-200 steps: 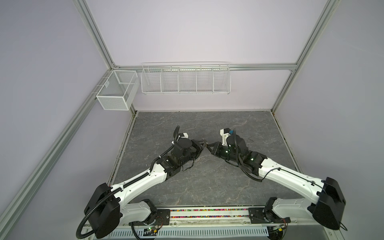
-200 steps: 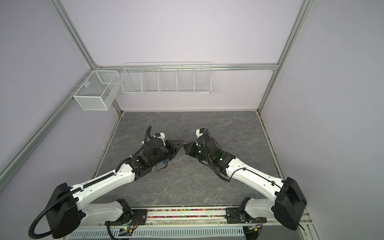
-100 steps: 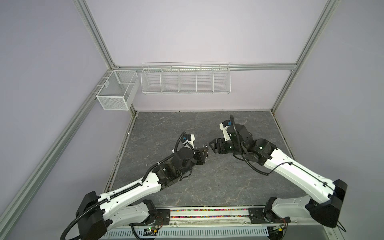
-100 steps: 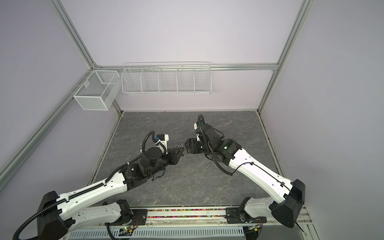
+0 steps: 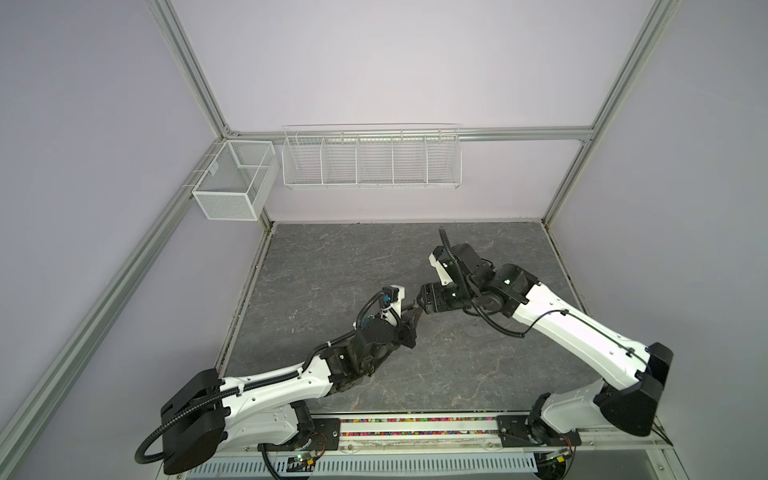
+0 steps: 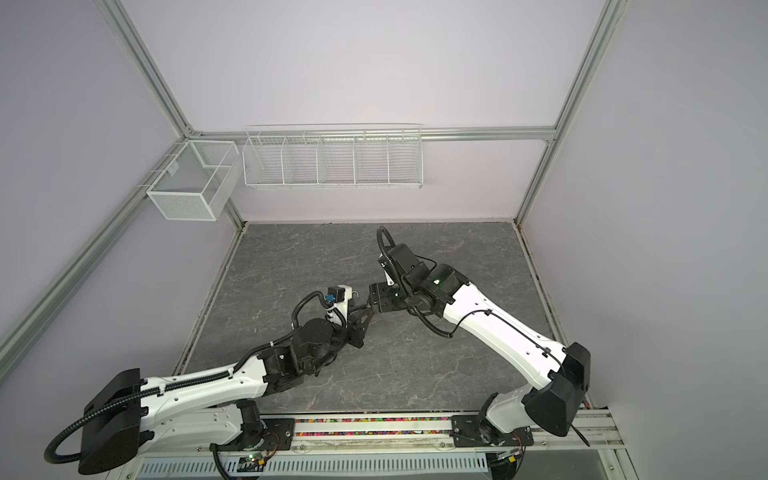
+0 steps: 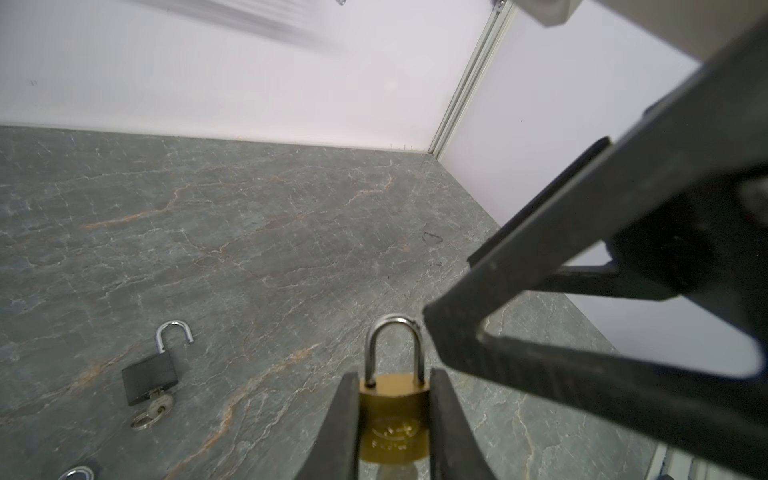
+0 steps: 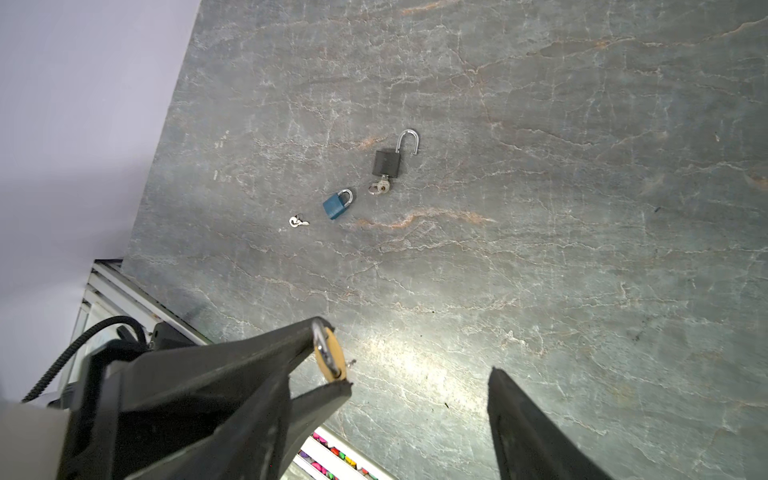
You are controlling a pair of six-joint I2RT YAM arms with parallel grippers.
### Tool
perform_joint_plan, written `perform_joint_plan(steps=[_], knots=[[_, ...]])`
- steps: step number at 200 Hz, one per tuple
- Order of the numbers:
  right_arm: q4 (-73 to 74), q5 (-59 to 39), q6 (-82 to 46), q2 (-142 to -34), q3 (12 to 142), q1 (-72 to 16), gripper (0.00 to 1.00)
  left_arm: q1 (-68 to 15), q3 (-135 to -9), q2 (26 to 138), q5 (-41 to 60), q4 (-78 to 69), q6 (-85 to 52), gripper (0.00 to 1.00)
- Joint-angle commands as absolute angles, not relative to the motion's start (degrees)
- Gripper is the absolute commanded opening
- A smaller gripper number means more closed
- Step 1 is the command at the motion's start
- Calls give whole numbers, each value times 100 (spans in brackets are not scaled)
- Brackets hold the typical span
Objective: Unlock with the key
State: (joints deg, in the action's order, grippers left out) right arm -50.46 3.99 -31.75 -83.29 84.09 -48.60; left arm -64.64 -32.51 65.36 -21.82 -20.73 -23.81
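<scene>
- One brass padlock (image 7: 394, 419), steel shackle seated: your left gripper (image 7: 395, 376) pinches its body above the middle of the grey marbled counter (image 5: 374, 249).
- Your right gripper (image 5: 420, 300): spread wide, holding nothing, at 1 o'clock from the left in a top view.
- One black padlock (image 8: 387, 162): shackle open, silver key (image 8: 381, 188) in its base, lying on the counter.
- One blue padlock (image 8: 337, 204), shackle seated, with a small loose key (image 8: 297, 221) near it.

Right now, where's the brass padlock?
Left wrist view: brass padlock clamped in the left gripper over the table's middle; the open right gripper is beside its shackle.
</scene>
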Motion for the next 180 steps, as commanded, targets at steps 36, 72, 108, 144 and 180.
perform_joint_plan(steps=[36, 72, 108, 144, 180], knots=[[-5429, 1168, -3207, -8643, 8856, -5046, 77, -6548, -3129, 6566, -2151, -2738, -1922, 0], [-5891, 1518, -3163, -8856, 9058, -5064, 77, -6671, -3130, 6615, -2217, -2763, -1767, 0], [-6300, 1806, -3012, -9098, 9386, -5072, 78, -6760, -3104, 6628, -2312, -2803, -1551, 0], [-6547, 1932, -2877, -9186, 9541, -5075, 79, -6802, -3024, 6618, -2387, -2873, -1449, 0], [-6780, 2060, -2769, -9239, 9643, -5063, 79, -6831, -2971, 6623, -2421, -2948, -1437, 0]])
